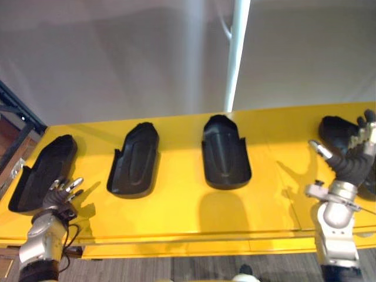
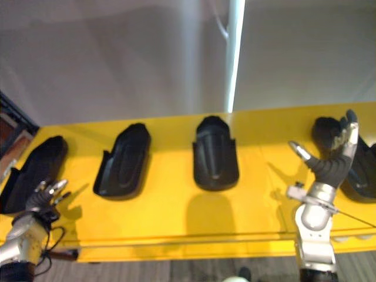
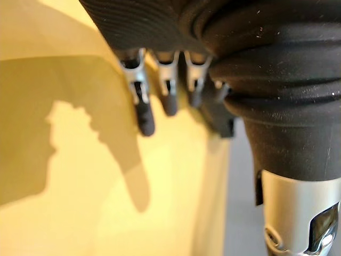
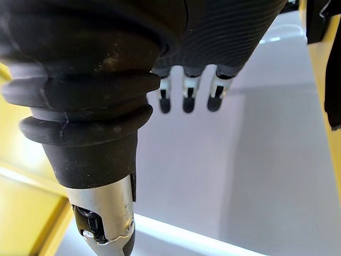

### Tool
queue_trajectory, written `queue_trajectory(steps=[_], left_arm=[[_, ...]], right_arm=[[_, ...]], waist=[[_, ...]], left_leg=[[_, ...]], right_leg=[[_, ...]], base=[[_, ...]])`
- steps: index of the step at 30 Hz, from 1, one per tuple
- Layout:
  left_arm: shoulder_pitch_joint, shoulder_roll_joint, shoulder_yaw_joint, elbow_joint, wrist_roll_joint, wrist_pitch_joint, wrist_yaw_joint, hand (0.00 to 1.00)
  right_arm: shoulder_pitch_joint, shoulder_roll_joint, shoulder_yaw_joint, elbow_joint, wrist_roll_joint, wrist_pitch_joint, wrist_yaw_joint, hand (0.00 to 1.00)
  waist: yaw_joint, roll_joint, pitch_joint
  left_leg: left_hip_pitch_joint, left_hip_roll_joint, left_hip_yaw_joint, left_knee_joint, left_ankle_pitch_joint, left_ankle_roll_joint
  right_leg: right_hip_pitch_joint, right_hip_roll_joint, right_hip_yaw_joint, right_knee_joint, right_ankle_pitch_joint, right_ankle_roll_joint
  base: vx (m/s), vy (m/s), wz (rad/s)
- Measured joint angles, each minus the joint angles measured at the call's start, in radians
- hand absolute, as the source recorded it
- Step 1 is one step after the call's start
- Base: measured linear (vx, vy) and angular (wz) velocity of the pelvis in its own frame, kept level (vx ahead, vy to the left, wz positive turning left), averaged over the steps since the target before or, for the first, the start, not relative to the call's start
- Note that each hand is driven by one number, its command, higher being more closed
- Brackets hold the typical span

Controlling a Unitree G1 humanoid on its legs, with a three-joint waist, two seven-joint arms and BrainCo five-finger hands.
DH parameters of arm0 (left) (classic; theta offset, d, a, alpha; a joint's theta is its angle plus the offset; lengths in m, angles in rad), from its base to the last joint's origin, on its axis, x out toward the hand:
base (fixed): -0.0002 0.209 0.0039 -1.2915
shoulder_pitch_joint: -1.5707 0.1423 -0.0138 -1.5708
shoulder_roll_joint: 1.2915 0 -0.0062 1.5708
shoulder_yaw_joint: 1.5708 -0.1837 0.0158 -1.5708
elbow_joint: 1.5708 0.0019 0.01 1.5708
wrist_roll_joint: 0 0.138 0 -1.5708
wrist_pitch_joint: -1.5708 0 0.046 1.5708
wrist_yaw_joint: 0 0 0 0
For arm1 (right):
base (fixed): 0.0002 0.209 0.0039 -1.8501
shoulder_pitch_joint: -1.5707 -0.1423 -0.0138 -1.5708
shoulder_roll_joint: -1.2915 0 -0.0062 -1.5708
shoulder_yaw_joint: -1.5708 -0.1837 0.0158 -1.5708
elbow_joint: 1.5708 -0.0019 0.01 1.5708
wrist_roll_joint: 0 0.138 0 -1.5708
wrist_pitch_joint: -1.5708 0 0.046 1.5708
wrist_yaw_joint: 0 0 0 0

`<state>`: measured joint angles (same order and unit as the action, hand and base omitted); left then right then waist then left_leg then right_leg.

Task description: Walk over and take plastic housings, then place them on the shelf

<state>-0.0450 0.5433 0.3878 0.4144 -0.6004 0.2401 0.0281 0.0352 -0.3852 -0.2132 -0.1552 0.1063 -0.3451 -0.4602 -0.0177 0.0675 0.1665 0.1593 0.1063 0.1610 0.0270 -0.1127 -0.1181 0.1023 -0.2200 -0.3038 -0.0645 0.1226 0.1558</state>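
Four black plastic housings lie in a row across the yellow surface. At lower left, the left hand hovers beside the leftmost housing, fingers loosely spread and empty. At the right edge, the right hand is raised before the rightmost housing, fingers wide, holding nothing.

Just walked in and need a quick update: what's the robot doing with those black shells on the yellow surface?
The robot faces a yellow surface with four black housings in a row. Both hands are open and empty. The left hand hangs by the leftmost housing; the right hand is raised in front of the rightmost housing. The two middle housings lie untouched. Nothing is picked up yet.
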Motion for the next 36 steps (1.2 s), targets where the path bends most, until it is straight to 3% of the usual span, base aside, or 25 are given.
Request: queue_trajectory(steps=[8, 11, 15, 17, 18, 19, 21, 25, 29, 34, 36], left_arm=[[-0.003, 0.000, 0.002, 0.000, 0.020, -0.003, 0.001, 0.00], [-0.003, 0.000, 0.001, 0.000, 0.025, -0.025, -0.005, 0.00], [0.008, -0.004, 0.001, -0.134, 0.026, -0.098, -0.039, 0.00], [0.012, -0.006, 0.002, -0.261, 0.025, -0.175, -0.029, 0.00], [0.012, -0.015, 0.010, -0.325, 0.025, -0.240, 0.001, 0.00], [0.011, -0.025, 0.022, -0.361, 0.025, -0.267, 0.015, 0.00], [0.005, -0.078, 0.073, -0.481, 0.024, -0.372, 0.108, 0.00], [0.019, -0.186, 0.121, -0.642, 0.032, -0.496, 0.263, 0.00], [0.054, -0.253, 0.122, -0.709, 0.112, -0.528, 0.443, 0.00], [0.056, -0.320, 0.175, -0.709, 0.099, -0.521, 0.713, 0.00], [0.057, -0.332, 0.190, -0.706, 0.044, -0.522, 0.768, 0.00]], right_arm=[[0.000, 0.000, 0.000, 0.000, 0.000, 0.000, 0.000, 0.00], [0.000, 0.000, 0.000, 0.002, 0.000, 0.000, 0.000, 0.00], [0.000, 0.004, 0.000, 0.006, 0.000, -0.001, 0.003, 0.00], [0.000, 0.010, 0.000, 0.006, -0.001, -0.002, 0.004, 0.00], [0.000, 0.015, -0.001, 0.006, -0.001, -0.002, 0.003, 0.00], [0.000, 0.019, -0.001, 0.006, -0.001, -0.003, 0.003, 0.00], [0.002, 0.040, -0.002, 0.006, -0.003, -0.004, 0.001, 0.00], [0.006, 0.082, -0.003, 0.005, -0.005, -0.007, 0.000, 0.00], [0.011, 0.117, -0.002, 0.005, -0.023, -0.007, -0.003, 0.00], [0.015, 0.133, 0.000, 0.004, -0.024, -0.007, -0.013, 0.00], [0.021, 0.137, 0.003, 0.004, -0.024, -0.007, -0.018, 0.00]], waist=[[0.000, -0.005, 0.003], [0.000, -0.009, 0.005], [0.002, -0.017, 0.011], [0.004, -0.019, 0.012], [0.003, -0.018, 0.012], [0.002, -0.018, 0.012], [0.001, -0.015, 0.013], [0.005, -0.012, 0.012], [0.006, -0.012, 0.012], [0.004, -0.014, 0.011], [0.005, -0.017, 0.008]], left_leg=[[0.000, 0.000, 0.000, 0.000, 0.000, 0.000], [0.001, 0.000, 0.000, 0.000, 0.000, 0.000], [0.001, 0.000, -0.001, 0.000, 0.000, 0.000], [0.000, -0.001, -0.003, 0.000, 0.000, 0.000], [0.000, -0.002, -0.004, 0.000, 0.000, 0.000], [0.000, -0.002, -0.004, 0.000, 0.000, 0.000], [0.000, -0.002, -0.006, 0.000, 0.000, 0.000], [-0.001, -0.001, -0.015, 0.000, 0.002, 0.000], [0.004, -0.001, -0.023, 0.000, 0.002, 0.000], [0.006, -0.002, -0.036, 0.000, 0.004, 0.000], [0.003, -0.001, -0.041, -0.002, 0.005, -0.002]], right_leg=[[0.000, 0.000, 0.000, 0.000, 0.000, 0.000], [0.000, 0.000, 0.000, 0.000, 0.000, 0.000], [0.001, 0.000, 0.000, 0.000, 0.000, 0.000], [0.001, -0.001, -0.002, 0.000, 0.000, 0.000], [0.001, -0.001, -0.003, 0.000, 0.000, 0.000], [0.001, -0.002, -0.003, 0.000, 0.000, 0.000], [0.003, -0.002, -0.006, 0.000, 0.000, 0.000], [0.008, -0.002, -0.021, 0.000, -0.001, 0.000], [0.024, -0.002, -0.030, -0.005, -0.001, -0.001], [0.036, -0.002, -0.043, -0.011, -0.001, -0.001], [0.037, 0.000, -0.048, -0.013, -0.001, -0.001]], base=[[0.00, 0.000, 0.00], [0.00, 0.000, 0.00], [0.00, 0.000, 0.00], [0.00, 0.000, 0.00], [0.00, 0.000, 0.00], [0.00, 0.000, 0.00], [0.00, 0.000, 0.00], [0.00, 0.001, 0.07], [-0.02, 0.007, 0.06], [-0.01, 0.005, 0.05], [0.00, 0.004, 0.10]])
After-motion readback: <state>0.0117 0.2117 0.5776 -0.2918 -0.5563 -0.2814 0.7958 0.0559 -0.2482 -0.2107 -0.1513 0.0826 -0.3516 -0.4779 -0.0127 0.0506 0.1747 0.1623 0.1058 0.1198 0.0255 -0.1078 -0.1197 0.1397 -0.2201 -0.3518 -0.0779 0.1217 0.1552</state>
